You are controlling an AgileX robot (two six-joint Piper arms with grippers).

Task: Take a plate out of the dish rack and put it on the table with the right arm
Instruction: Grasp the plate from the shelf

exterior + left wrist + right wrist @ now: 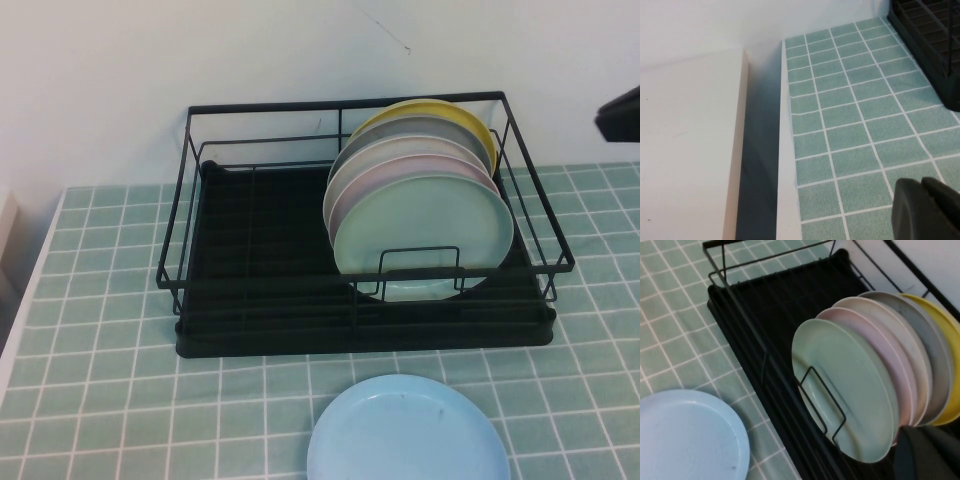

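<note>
The pale mint-green plate [425,235] stands on edge at the front of a row of plates in the black wire dish rack [300,105], behind a small wire loop. In the right wrist view the same plate [840,385] fills the middle. My right gripper [920,440] is shut and holds nothing; it hovers high above the table, to the right of the rack. A dark part of the right arm [620,115] shows at the high view's right edge. My left gripper [922,192] hangs shut over the green tiled table [850,110], left of the rack.
Pink, cream, grey and yellow plates [440,125] stand behind the mint one. A light blue plate [405,435] lies flat on the table [100,300] in front of the rack. A white wall rises behind, and a white ledge [685,150] borders the table's left side.
</note>
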